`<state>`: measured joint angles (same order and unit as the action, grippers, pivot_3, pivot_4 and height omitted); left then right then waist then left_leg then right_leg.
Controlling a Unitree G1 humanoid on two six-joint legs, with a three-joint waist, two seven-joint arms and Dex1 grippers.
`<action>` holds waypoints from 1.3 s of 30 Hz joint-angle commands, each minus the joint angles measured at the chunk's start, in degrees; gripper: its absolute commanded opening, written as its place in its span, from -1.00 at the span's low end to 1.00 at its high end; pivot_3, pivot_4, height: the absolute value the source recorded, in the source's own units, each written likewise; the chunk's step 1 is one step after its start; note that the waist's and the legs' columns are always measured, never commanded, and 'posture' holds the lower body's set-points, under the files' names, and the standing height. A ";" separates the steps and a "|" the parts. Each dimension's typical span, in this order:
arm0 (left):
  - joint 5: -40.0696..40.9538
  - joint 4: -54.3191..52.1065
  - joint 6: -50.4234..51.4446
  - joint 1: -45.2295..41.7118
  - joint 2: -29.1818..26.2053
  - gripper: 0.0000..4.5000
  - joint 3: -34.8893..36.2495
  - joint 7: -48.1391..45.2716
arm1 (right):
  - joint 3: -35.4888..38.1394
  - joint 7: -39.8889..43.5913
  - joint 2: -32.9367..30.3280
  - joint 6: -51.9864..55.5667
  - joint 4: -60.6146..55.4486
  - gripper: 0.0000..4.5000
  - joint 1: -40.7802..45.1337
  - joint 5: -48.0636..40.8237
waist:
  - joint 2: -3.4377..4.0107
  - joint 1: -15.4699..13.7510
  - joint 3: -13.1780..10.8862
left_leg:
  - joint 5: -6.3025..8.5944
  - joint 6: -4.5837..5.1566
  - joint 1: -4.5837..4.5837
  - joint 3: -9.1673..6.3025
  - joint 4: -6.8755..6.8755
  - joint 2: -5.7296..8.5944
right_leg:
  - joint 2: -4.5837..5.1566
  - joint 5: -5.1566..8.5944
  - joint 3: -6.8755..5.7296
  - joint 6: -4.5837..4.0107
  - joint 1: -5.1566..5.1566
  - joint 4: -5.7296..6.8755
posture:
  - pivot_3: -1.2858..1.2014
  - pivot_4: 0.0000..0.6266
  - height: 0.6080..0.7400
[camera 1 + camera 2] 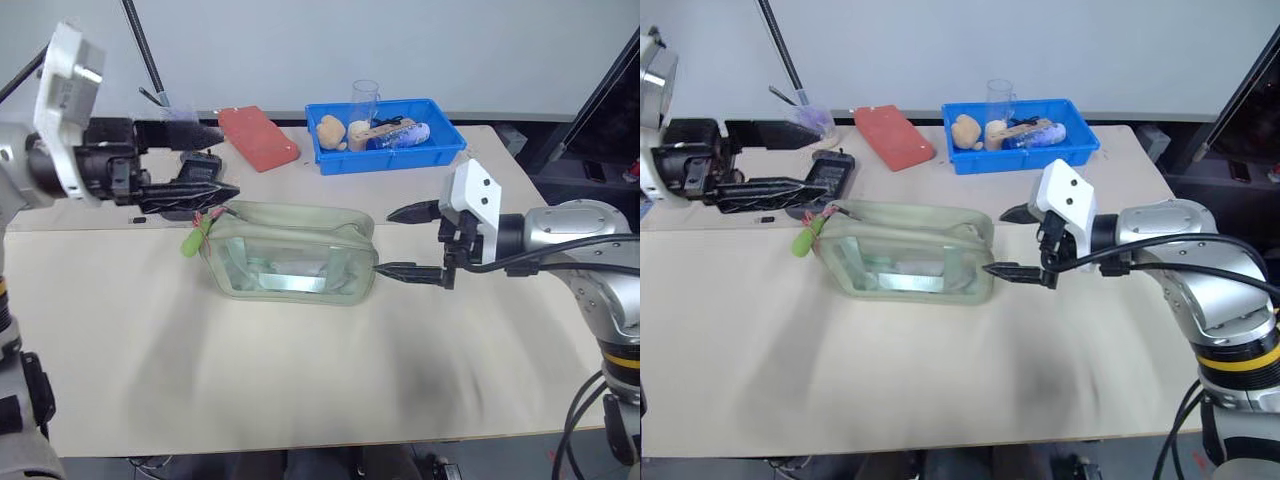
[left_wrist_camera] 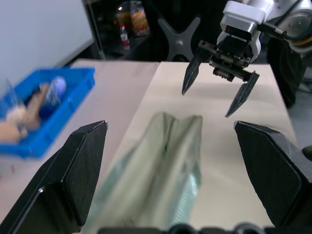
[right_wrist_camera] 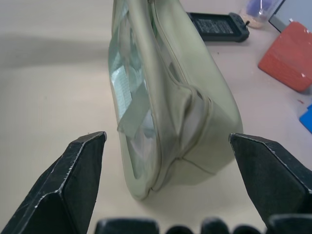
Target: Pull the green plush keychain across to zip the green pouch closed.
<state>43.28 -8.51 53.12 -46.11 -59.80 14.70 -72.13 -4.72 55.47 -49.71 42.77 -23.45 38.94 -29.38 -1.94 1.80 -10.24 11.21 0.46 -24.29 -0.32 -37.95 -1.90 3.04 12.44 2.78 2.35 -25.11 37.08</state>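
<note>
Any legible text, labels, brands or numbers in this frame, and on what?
None can be read.
Blue bottle in the blue tray: its label is too small and blurred to read.
Green pouch, green plush keychain, red pad, black device: no print visible.

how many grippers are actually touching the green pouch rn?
0. Left gripper hangs open above the green pouch's keychain end, clear of it. Right gripper is open beside the opposite end, apart from the fabric.
</note>
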 commanded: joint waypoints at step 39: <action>11.16 8.17 7.41 25.69 13.99 1.00 20.65 32.28 | -4.40 5.18 5.00 -13.28 7.16 -0.97 0.79 11.22 | -0.06 -1.00 0.01 | 0.00 -0.02 0.09 0.01 -0.01 -0.03 | -0.01 -0.27 0.03 -0.52 0.05 -0.02 | 0.03 -0.52 1.00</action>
<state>53.40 0.98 60.29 -20.15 -45.40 34.31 -41.09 -10.31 60.92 -44.66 29.16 -14.24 38.08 -18.06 -2.00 0.80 -10.23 11.20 0.44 -24.20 -0.31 -37.97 -1.93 3.03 12.17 2.81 1.83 -25.06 37.06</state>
